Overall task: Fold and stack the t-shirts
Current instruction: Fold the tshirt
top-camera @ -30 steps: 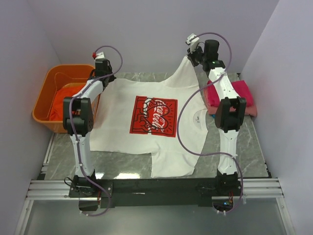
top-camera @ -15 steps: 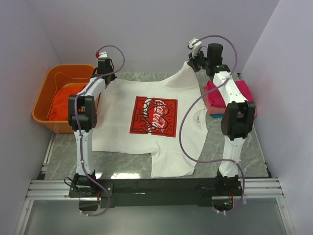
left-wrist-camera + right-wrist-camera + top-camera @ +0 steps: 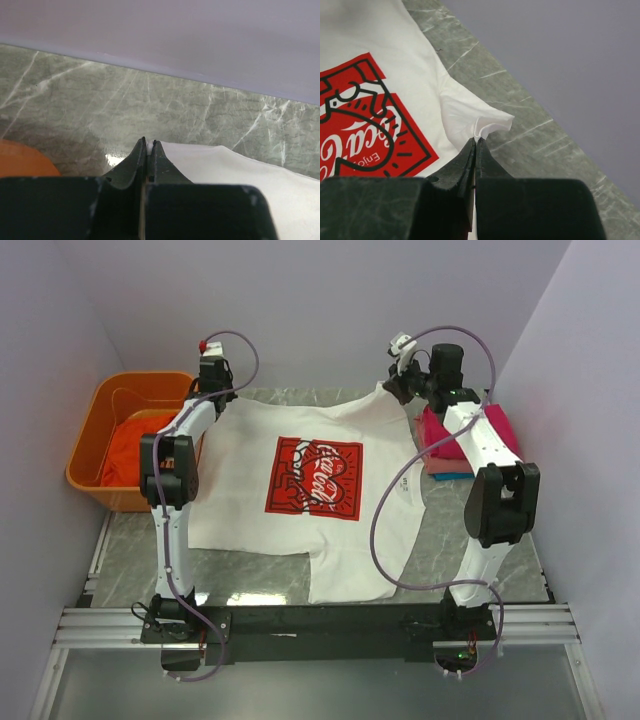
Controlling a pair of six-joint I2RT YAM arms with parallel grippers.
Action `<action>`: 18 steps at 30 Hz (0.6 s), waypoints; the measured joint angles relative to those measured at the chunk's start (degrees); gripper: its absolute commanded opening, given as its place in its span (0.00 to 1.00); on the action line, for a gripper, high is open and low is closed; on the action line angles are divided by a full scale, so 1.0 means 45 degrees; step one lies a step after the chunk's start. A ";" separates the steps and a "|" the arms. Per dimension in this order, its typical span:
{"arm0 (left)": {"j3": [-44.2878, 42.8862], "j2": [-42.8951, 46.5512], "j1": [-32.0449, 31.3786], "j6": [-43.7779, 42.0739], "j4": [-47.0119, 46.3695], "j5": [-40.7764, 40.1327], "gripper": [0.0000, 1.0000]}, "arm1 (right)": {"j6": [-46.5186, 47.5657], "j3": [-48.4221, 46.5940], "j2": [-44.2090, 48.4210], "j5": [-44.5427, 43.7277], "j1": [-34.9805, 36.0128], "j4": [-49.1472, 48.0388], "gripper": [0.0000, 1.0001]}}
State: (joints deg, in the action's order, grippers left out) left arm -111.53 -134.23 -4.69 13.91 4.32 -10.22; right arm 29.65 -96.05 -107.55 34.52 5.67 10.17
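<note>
Left tool (image 3: 148,143) and right tool (image 3: 475,141) each pinch far corners of the white t-shirt (image 3: 235,500).

My overhead view is bright and even, with soft light that seems to come from above. The table (image 3: 470,540) throws back pale glare patches near its front edge. The shirt (image 3: 250,510) reads clean white with its creases visible, and it casts only a thin, soft shadow along its near hem. In the left wrist view the left gripper (image 3: 148,142) is dark and soft so close to the lens. A small white glint sits on the marble just left of it, and the veins beyond look slightly hazy. In the right wrist view the right gripper (image 3: 474,141) is likewise dark, the print (image 3: 365,125) is crisp, and the wall (image 3: 560,50) is flat grey.
</note>
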 measured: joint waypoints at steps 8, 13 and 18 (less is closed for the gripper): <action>0.0262 0.0000 0.0029 -0.0685 -0.0248 -0.0044 0.00 | -0.0044 0.1297 0.1083 0.0491 -0.0019 -0.0078 0.00; 0.0282 0.0000 0.0087 -0.0928 -0.0287 -0.0044 0.00 | -0.0160 0.2006 0.2045 0.0879 -0.0019 -0.0170 0.00; 0.0282 0.0000 0.0136 -0.0952 -0.0364 -0.0044 0.00 | -0.0194 0.2448 0.2715 0.1200 -0.0019 -0.0204 0.00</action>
State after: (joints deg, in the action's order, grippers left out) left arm -110.26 -134.23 -4.08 9.63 2.68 -10.41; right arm 28.77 -85.03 -95.33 39.92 5.58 9.26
